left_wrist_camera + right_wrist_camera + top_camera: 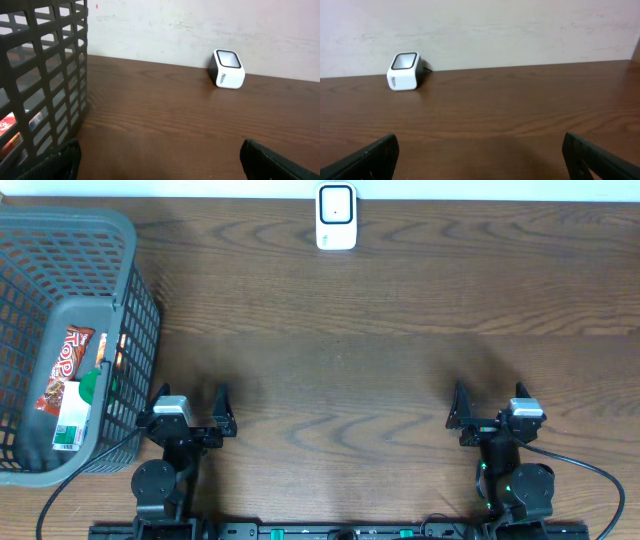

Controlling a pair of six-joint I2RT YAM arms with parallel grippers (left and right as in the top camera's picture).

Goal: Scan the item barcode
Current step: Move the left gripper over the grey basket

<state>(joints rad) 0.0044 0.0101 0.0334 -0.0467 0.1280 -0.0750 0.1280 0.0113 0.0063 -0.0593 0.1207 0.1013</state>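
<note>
**Both jaws wide, items in the basket**

At the far left of the counter (330,330) we see a grey mesh basket (130,250). Among the items on its floor are a red bar (66,360), set at a slant, and a green-and-white pack (74,418) just beside the bar's near end. We cannot tell whether the two touch. The left wrist view shows the basket wall close on its left, with a bit of red wrapper visible through the mesh.

Just right of the basket, near the front edge, is the left arm (160,475). The left jaws stand wide and hold nothing, and only bare wood lies between them. Their dark fingertips (60,162) sit in the bottom corners of the wrist view.

The white scanner (336,217) stands at the far edge of the counter, about midway across and against the wall. It is well apart from the basket and from both arms.

The right arm (515,480) is at the front right. The right jaws are likewise wide and hold nothing above the wood.
</note>
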